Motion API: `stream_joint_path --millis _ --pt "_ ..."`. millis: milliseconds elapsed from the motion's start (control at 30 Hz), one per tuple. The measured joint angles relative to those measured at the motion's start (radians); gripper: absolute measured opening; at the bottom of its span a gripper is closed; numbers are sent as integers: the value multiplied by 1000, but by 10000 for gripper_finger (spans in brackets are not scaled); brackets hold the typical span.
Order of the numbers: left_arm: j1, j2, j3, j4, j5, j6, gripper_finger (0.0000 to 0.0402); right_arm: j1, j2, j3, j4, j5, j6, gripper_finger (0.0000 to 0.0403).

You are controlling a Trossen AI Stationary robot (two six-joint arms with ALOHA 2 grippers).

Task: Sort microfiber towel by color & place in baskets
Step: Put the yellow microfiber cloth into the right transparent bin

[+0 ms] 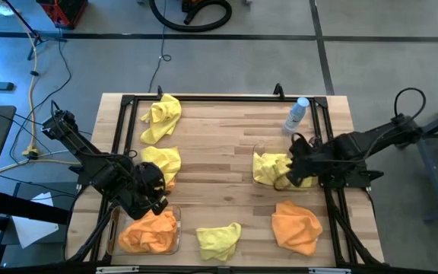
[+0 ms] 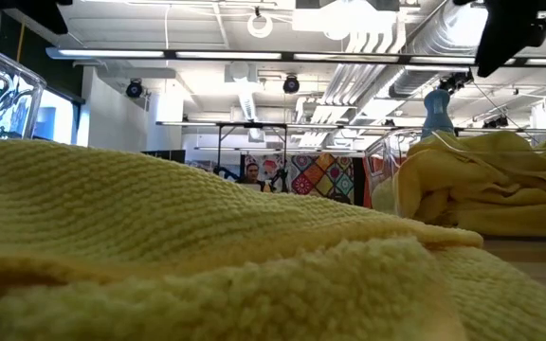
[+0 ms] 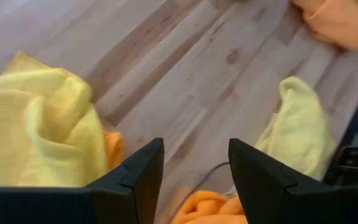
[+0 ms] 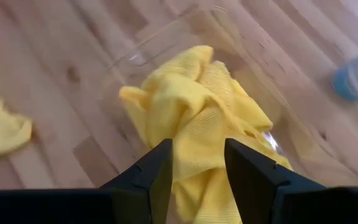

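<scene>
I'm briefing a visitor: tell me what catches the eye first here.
Bright cloths dot the wooden table: an orange towel fills the left basket under the left gripper. The right gripper hangs over a yellow towel in the right basket.

Four yellow towels (image 1: 161,119), three orange (image 1: 296,226)

Overhead camera stares straight down, taking in the whole pale wooden plank tabletop (image 1: 219,144) and both dark arms. Down low, the second camera sits at surface level, facing the room, its lens nearly buried in a crumpled yellow microfiber towel (image 2: 207,256) right in front. The left wrist camera peers past the left tool (image 3: 194,180), close above the planks. The right wrist camera hangs close over the clear plastic rectangular basket (image 4: 166,43) ahead of the right tool (image 4: 197,174), which the overhead view shares.
</scene>
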Motion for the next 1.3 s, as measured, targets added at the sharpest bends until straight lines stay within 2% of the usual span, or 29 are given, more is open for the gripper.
stream_joint_path --millis 100,200,267,433,567,767,1033,1200,1300 --pt "0 0 0 71 0 8 170 89 -79 -69 60 15 -6 104" --pt "13 1 0 148 1 45 170 176 -170 -144 137 38 -4 37" --pt "27 4 0 185 1 64 170 220 -227 -183 185 47 -29 11" --pt "94 41 0 211 9 98 170 267 -309 -244 264 99 -119 36" --pt "166 89 0 208 75 116 170 263 -313 -258 257 98 -169 38" --pt "282 136 0 176 160 113 170 263 -296 -259 256 107 -153 39" --pt "466 130 0 -10 186 111 170 263 -289 -259 255 150 -134 39" --pt "589 132 0 -124 269 134 170 263 -289 -259 255 178 -85 39" --pt "645 148 0 -166 285 157 170 263 -289 -259 255 187 -79 39"
